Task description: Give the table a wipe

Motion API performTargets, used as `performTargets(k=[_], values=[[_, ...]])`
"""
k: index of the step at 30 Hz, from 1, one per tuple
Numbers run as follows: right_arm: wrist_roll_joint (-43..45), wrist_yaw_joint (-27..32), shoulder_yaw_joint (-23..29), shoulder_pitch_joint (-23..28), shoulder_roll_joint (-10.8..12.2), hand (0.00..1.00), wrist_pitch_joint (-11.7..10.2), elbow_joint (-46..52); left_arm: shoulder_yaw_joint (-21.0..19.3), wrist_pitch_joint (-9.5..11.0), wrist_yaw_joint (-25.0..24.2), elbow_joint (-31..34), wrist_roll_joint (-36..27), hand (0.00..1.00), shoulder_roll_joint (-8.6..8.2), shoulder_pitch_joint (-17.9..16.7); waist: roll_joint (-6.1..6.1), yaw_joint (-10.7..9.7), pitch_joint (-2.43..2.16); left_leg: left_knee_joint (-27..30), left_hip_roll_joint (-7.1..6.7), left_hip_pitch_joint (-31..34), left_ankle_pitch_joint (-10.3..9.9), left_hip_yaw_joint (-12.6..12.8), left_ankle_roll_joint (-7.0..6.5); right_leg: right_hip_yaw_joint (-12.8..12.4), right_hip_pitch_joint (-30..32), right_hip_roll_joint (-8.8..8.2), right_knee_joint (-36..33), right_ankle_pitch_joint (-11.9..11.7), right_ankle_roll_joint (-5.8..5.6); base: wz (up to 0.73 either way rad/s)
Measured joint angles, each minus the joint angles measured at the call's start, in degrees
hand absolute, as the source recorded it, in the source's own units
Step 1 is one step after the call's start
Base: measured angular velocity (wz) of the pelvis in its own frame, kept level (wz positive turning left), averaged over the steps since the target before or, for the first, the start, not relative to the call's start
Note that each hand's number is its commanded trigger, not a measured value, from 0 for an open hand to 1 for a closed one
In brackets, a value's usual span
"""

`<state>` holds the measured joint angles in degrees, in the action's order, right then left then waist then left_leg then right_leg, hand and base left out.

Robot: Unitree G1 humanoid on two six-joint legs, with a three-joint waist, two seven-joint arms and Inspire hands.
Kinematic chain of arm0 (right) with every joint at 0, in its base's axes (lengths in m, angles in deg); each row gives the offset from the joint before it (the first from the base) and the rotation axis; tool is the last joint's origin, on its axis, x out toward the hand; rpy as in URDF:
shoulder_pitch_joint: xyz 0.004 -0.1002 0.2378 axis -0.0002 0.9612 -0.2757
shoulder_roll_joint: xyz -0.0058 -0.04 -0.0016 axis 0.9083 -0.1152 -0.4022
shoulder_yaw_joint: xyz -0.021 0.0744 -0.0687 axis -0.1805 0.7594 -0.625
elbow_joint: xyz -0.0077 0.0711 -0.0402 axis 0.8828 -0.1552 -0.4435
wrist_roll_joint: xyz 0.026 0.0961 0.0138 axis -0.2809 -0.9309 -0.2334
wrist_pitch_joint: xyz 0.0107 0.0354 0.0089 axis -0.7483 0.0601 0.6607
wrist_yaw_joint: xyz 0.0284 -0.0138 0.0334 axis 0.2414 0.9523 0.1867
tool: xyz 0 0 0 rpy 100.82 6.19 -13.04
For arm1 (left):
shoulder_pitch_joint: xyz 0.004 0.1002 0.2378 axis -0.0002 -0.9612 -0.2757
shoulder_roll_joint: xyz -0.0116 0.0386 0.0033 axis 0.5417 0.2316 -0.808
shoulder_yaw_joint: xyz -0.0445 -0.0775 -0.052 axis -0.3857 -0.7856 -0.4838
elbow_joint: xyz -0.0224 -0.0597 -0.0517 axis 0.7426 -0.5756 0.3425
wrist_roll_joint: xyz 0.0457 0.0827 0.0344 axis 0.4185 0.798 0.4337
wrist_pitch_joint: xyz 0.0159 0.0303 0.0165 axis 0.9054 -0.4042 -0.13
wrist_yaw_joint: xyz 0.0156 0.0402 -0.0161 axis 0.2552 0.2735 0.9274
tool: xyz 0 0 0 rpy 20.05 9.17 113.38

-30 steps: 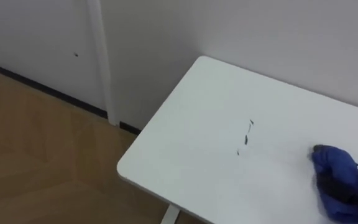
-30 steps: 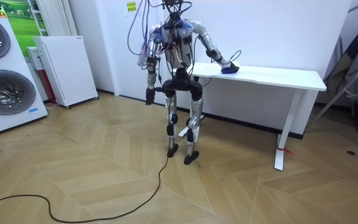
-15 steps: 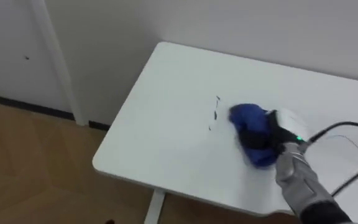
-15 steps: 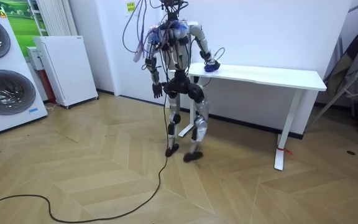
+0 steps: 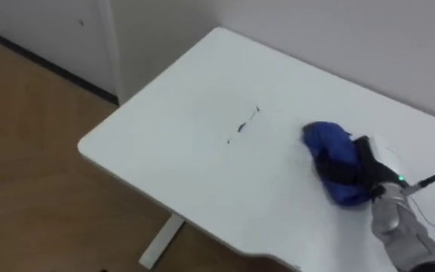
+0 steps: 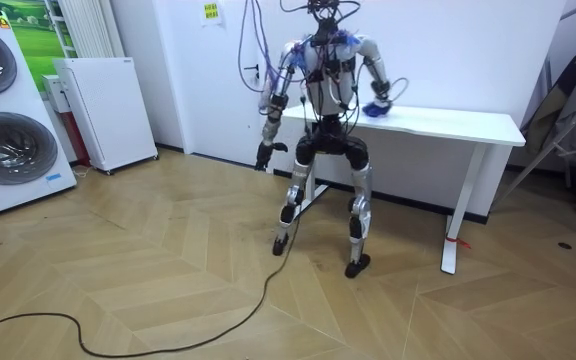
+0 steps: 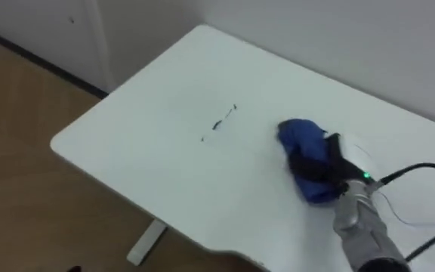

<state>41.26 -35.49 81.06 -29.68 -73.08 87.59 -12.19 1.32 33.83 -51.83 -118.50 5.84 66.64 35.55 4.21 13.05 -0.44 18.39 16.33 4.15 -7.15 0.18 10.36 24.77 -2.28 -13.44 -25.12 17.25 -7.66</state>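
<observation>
A crumpled blue cloth [image 5: 332,155] lies on the white table [image 5: 165,151], a little to the right of some short dark marks [image 5: 244,126]. My right hand [image 5: 362,171] comes in from the lower right with its dark fingers curled over the cloth's right side, pressing it to the tabletop. The right eye view has the same cloth [image 7: 302,145], hand [image 7: 331,171] and marks [image 7: 221,122]. In the room view I stand with feet apart at the table's [image 6: 448,122] left end. My left hand [image 6: 265,155] hangs at my side, away from the table.
The table's near corner [image 5: 85,145] and its front edge drop to a wooden floor [image 5: 29,166]. A white wall [image 5: 338,30] runs right behind the table. Two washing machines [image 6: 8,110] and a white cabinet [image 6: 103,110] stand at the room view's left.
My right hand has drawn the cloth back to the right, away from the dark marks it came near half a second ago. I have stepped toward the room view's right, and the eye view shifted.
</observation>
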Motion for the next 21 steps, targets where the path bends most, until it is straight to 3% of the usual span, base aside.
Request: performTargets(k=[2,5,7,8,10,11,12,13,15,17,20,21], values=[[-0.7,0.3,0.6,0.6,-0.5,1.00,0.3,0.1,0.0,0.0,0.0,-0.1,0.1,0.00,-1.39,-0.4,0.06,-1.3,0.07,0.1,0.34,0.3,1.6,1.7,-0.68,0.4,0.0,0.68,0.2,0.4,0.70,0.11],[-0.2,0.1,0.1,-0.2,1.4,1.00,3.8,3.0,1.0,0.2,0.0,-0.7,-0.2,0.00,-3.29,0.3,-0.08,-2.0,0.28,0.6,0.35,-0.2,1.7,5.0,-0.74,-0.1,0.3,1.75,0.5,0.7,1.45,-0.14],[3.6,-1.0,-0.5,-3.7,4.4,1.00,7.3,3.7,1.4,0.3,0.0,-0.8,0.0,0.00,-4.17,0.7,-0.38,-1.3,0.65,1.5,0.34,-1.1,1.6,6.7,-0.83,-3.4,1.3,2.95,0.4,0.7,2.10,-0.48],[4.5,-1.4,-1.0,-4.8,5.0,1.00,8.0,3.8,1.4,0.2,0.0,-0.8,0.0,0.00,-4.28,0.8,-0.55,-1.0,0.86,1.5,0.33,-1.4,1.4,6.7,-1.14,-4.6,1.7,3.54,0.4,0.5,2.62,-0.71],[6.2,-3.5,-4.8,-9.0,7.0,1.00,10.5,6.0,1.2,0.1,0.0,-1.4,-0.2,0.00,-4.34,1.3,-1.15,1.4,1.12,1.2,-0.47,-2.2,0.0,7.2,-1.76,-9.4,4.5,5.65,0.5,-0.7,4.17,-0.91],[6.3,-4.4,-6.1,-10.4,7.2,1.00,10.5,6.5,1.2,0.0,0.0,-1.4,-0.1,0.00,-4.37,1.1,-1.46,2.0,1.39,1.0,-0.89,-2.5,-0.7,7.3,-1.62,-10.1,5.1,5.93,0.5,-1.1,4.41,-0.77],[6.6,-5.8,-8.0,-12.4,7.6,1.00,10.4,8.1,1.2,-0.1,0.0,-1.4,-0.1,0.00,-4.67,1.4,-2.14,2.7,1.82,0.2,-2.17,-2.8,-1.9,7.1,-1.21,-11.2,6.2,6.31,0.5,-1.6,4.63,-0.50],[6.8,-6.2,-8.8,-13.9,7.9,1.00,9.3,8.5,1.2,-0.1,0.0,-1.4,-0.1,0.00,-5.04,1.7,-2.44,3.0,1.98,-0.7,-3.61,-3.0,-2.7,7.0,-1.22,-12.3,7.0,6.41,0.6,-1.9,4.60,-0.36],[7.0,-6.2,-8.8,-14.3,7.7,1.00,8.1,8.4,1.2,-0.2,0.2,-1.1,-0.9,0.00,-5.17,1.1,-3.09,3.1,1.96,-2.2,-5.67,-3.0,-3.0,6.9,-1.27,-13.4,7.4,6.36,1.7,-2.4,4.39,0.09],[5.9,-4.8,-8.1,-13.1,6.9,1.00,7.1,8.3,0.7,-1.2,0.8,-0.5,-0.9,0.00,-5.12,-0.8,-3.07,2.6,1.79,-3.4,-6.74,-3.0,-3.0,6.4,-1.56,-13.7,7.3,5.99,2.5,-2.5,4.14,0.28],[5.8,0.3,-4.5,-6.1,6.1,1.00,3.3,7.4,-0.6,-2.4,0.9,-0.6,-0.8,0.00,-5.37,-4.5,-2.19,-1.6,1.49,-3.5,-8.96,-4.0,-2.9,5.6,-2.71,-12.5,3.7,4.15,3.8,-2.3,3.01,0.61],[6.1,3.0,-0.8,-2.4,6.0,1.00,1.4,6.6,-1.9,-2.1,0.9,-1.3,0.0,0.00,-5.66,-5.1,-1.61,-4.1,1.42,-3.6,-10.30,-4.6,-2.9,5.2,-3.51,-11.9,1.4,3.14,4.8,-2.1,2.14,0.87]])
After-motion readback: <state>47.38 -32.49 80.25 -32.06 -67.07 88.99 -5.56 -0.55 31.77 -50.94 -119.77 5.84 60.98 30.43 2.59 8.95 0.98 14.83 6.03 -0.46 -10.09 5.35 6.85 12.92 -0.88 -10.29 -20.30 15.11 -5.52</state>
